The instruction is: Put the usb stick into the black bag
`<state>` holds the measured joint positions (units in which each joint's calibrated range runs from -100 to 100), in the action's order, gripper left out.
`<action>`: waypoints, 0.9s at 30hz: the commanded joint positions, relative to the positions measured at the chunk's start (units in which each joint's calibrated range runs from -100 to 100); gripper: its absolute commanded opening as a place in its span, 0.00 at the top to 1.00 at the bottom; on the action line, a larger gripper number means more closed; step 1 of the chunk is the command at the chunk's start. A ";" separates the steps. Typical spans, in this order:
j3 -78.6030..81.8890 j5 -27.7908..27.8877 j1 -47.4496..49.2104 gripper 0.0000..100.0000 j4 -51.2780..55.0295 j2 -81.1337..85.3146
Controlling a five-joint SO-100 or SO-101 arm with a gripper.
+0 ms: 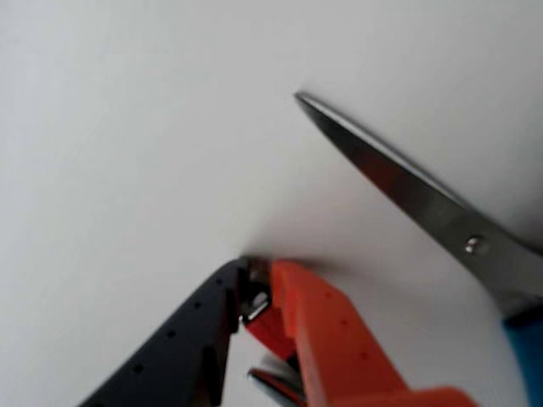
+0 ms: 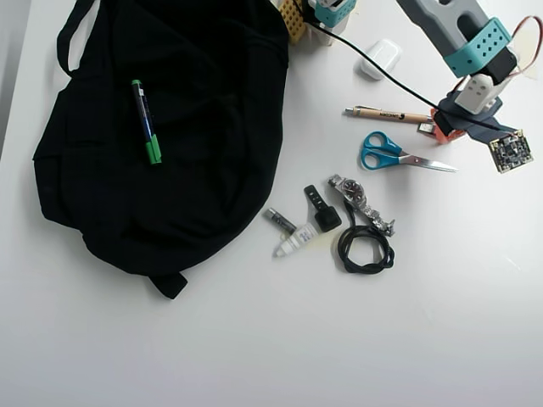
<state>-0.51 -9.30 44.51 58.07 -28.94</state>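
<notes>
One black bag (image 2: pixel 195 144), two pens (image 2: pixel 146 123) (image 2: pixel 389 114), one pair of scissors (image 2: pixel 399 156), one watch (image 2: pixel 361 202), one cord loop (image 2: pixel 365 246), one white case (image 2: pixel 378 58).

Fingers (image 1: pixel 254 292) around usb stick (image 1: pixel 257 307) beside scissors (image 1: pixel 424 199)

White table (image 2: pixel 475 322) carries black bag (image 2: pixel 204 153), scissors (image 2: pixel 394 155), watch (image 2: pixel 361 202)

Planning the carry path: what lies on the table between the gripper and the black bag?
In the overhead view, a pen and blue-handled scissors lie between the gripper and black bag.
</notes>
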 commanded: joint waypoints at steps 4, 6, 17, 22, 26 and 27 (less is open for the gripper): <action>0.15 0.34 0.81 0.98 0.41 0.23; 0.15 0.34 0.81 0.98 0.41 0.23; -0.93 2.33 1.63 0.81 0.58 1.64; -3.98 3.33 2.01 0.81 4.46 1.64; -6.50 4.22 2.53 0.81 10.23 1.55; -6.50 4.69 2.61 0.81 10.92 1.55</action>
<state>-4.18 -5.93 46.35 65.57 -28.52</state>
